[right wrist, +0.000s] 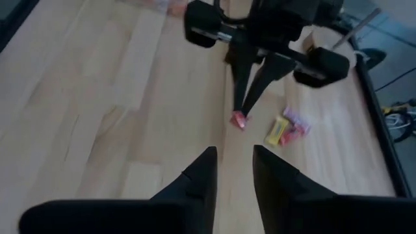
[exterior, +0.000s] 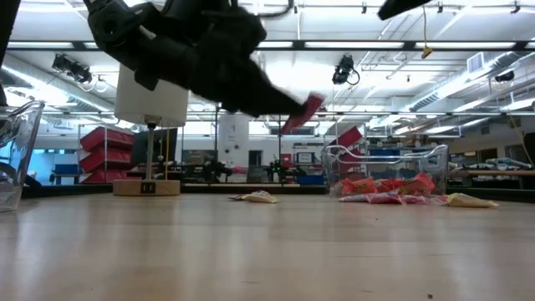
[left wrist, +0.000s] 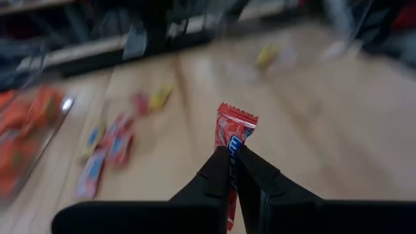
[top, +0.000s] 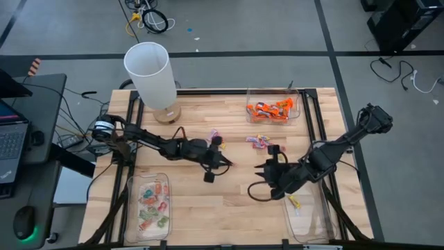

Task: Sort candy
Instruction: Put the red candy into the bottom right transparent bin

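Pinching a red-wrapped candy point(left wrist: 234, 133) above the counter point(top: 208, 201), the left gripper point(left wrist: 235, 170) is clenched; the right gripper point(right wrist: 232, 170) hangs parted, empty.

A white lamp point(top: 150, 73) stands on the wooden table point(top: 229, 201) among three clear trays point(top: 146, 203).

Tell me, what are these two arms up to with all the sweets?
They are sorting candy into clear trays. The left gripper is shut on a red candy, held above the middle of the table. The right gripper hangs open and empty nearby. One tray at the far right holds orange candy, another tray near the left holds pale ones, and a few loose candies lie between.
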`<state>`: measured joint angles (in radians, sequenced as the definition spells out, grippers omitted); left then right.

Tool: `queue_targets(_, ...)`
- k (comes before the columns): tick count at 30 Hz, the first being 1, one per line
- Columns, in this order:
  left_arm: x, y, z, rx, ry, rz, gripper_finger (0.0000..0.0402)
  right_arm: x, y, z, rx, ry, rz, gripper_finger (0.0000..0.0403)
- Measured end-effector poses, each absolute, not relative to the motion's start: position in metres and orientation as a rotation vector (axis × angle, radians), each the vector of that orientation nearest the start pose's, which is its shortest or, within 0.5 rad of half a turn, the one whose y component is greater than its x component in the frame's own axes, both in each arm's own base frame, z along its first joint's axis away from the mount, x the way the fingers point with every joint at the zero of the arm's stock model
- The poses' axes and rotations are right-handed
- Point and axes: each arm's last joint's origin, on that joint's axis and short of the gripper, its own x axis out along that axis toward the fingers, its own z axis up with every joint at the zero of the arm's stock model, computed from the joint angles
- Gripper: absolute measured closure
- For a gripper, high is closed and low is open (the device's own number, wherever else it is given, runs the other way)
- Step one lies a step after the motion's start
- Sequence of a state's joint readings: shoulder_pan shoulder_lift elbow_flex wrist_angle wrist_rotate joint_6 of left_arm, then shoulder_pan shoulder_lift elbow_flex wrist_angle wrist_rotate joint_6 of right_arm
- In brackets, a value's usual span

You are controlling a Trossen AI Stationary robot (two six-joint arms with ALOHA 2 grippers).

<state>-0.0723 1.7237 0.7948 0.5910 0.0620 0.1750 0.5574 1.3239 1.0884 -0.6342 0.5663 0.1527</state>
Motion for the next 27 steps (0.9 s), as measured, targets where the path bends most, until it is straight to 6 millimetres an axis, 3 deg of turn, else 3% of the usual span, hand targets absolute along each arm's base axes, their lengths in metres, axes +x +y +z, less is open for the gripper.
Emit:
queue_targets(5,0.349,-0.030,0.188,0.119,0.152,-0.240,0.0378,0.244,0.121,0.294,-0.331,0.681,-0.073,0.0288)
queue_targets(10,0.350,-0.030,0.195,0.120,0.084,-0.252,0.0378,0.251,0.115,0.297,-0.326,0.655,-0.057,0.0263)
queue_targets(19,0.359,-0.034,0.212,0.123,0.031,-0.257,0.0378,0.274,0.114,0.286,-0.351,0.641,0.009,0.0249)
queue_targets(27,0.359,-0.037,0.213,0.123,0.031,-0.285,0.0378,0.277,0.114,0.285,-0.345,0.631,0.002,0.0248)
